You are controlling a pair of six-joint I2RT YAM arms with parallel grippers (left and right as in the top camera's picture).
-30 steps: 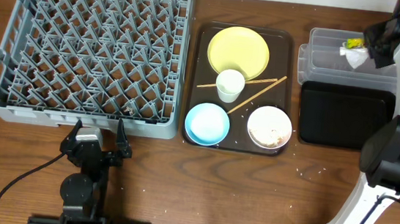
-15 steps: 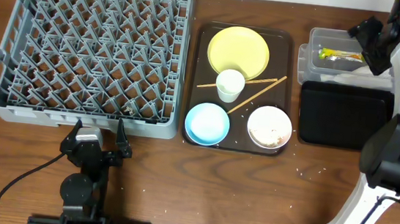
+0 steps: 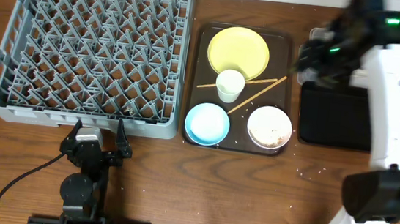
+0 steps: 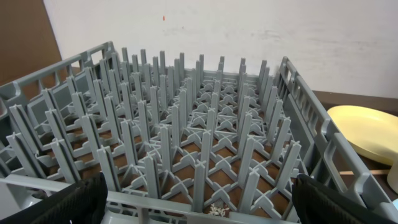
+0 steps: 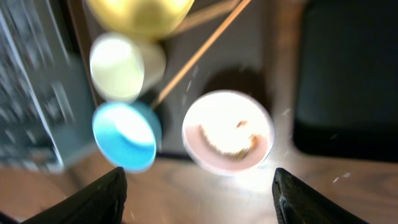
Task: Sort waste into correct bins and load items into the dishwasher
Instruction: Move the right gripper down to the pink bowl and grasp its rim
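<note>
Grey plastic forms the dish rack (image 3: 92,46), which fills the upper left of the overhead view. Just to its right lies the brown serving tray (image 3: 281,98), which carries all the tableware. On it we find:

- the yellow plate (image 3: 239,51) at the top;
- the white cup (image 3: 230,85) just below the plate;
- the light blue bowl (image 3: 207,123) at lower left;
- the white bowl (image 3: 269,126) at lower right.

Two wooden chopsticks (image 3: 259,93) lie slanted across the tray between the cup and the white bowl. Brownish food scraps (image 3: 277,139) cling to the inside of the white bowl.

The black tray (image 3: 335,118) sits on the wooden table (image 3: 178,191), right of the serving tray and apart from it. The clear tub (image 3: 316,35) above it is largely covered by the blurred right arm (image 3: 391,79), so we cannot tell its contents.

The left gripper (image 3: 98,127) rests at the lower left of the overhead view, just below the rack's near wall. Its wrist view shows its fingers (image 4: 68,205) in both lower corners, with the jaws wide apart and empty.

The right gripper (image 5: 199,180) appears in a blurred wrist view. Its fingers (image 5: 106,199) stand well apart and hold nothing. The white bowl lies below and between them, and the blue bowl and cup are toward the left of that frame.
</note>
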